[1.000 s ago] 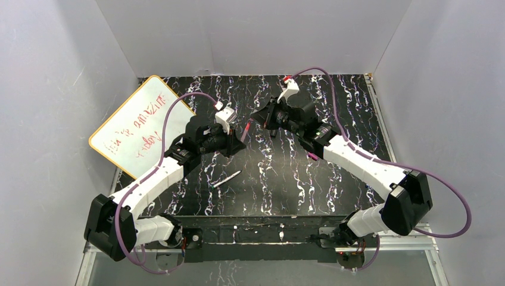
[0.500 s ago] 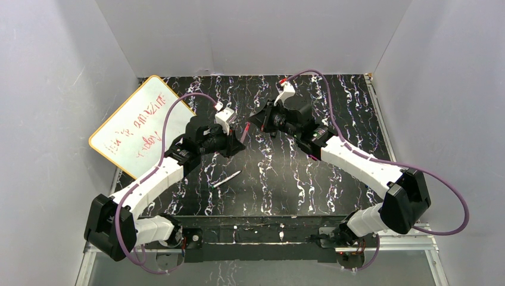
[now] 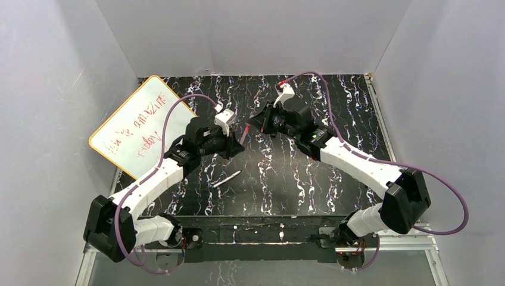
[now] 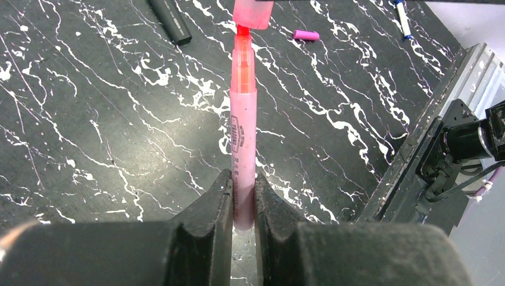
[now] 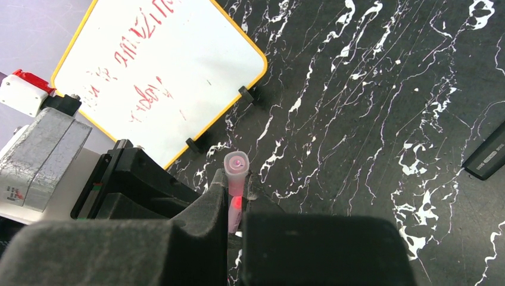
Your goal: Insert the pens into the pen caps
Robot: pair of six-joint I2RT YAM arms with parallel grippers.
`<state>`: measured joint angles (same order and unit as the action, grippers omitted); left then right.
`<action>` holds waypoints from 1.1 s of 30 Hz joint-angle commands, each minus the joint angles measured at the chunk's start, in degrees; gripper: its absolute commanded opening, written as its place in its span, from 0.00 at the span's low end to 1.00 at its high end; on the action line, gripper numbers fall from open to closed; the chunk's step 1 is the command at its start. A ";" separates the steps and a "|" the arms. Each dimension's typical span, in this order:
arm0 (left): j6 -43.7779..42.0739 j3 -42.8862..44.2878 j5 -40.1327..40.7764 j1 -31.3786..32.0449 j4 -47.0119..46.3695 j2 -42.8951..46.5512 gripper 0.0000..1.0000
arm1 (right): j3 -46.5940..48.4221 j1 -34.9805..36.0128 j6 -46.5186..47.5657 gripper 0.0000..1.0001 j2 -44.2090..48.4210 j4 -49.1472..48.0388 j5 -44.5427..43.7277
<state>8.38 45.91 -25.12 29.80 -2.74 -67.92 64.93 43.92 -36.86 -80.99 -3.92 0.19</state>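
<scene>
My left gripper [image 4: 242,180] is shut on the slim magenta pen [image 4: 243,113], which points away from it above the table. Its red tip touches the mouth of the pale pink cap [image 4: 253,11]. My right gripper [image 5: 236,177] is shut on that cap [image 5: 236,163], and the pen's red tip glows just behind it. In the top view both grippers meet at mid-table around the pen [image 3: 244,133]. A magenta cap [image 4: 306,35], the black eraser [image 4: 170,21] and the white-grey pen [image 3: 227,178] lie on the table. The green cap is out of view.
The yellow-rimmed whiteboard [image 3: 142,125] leans at the table's left edge, and it also shows in the right wrist view [image 5: 161,65]. The metal rail [image 4: 435,137] runs along the table's near edge. Grey walls stand on three sides.
My right gripper has moved a little to the left with the cap, closing the gap to the pen tip. The left arm has barely moved.
</scene>
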 commanded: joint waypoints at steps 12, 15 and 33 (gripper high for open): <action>0.06 -0.92 1.13 -0.52 -3.43 3.77 0.00 | -2.08 0.78 0.82 0.03 -0.26 0.75 0.88; 0.19 -0.82 1.04 -0.53 -3.49 3.67 0.00 | -2.08 0.88 1.06 0.03 -0.21 1.01 0.82; 1.15 0.99 2.97 -1.41 -5.50 2.27 0.00 | -0.34 2.27 1.90 0.02 -2.20 0.97 6.98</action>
<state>8.84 44.60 -24.10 29.34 -3.33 -66.43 63.31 44.73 -36.27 -81.93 -4.84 2.90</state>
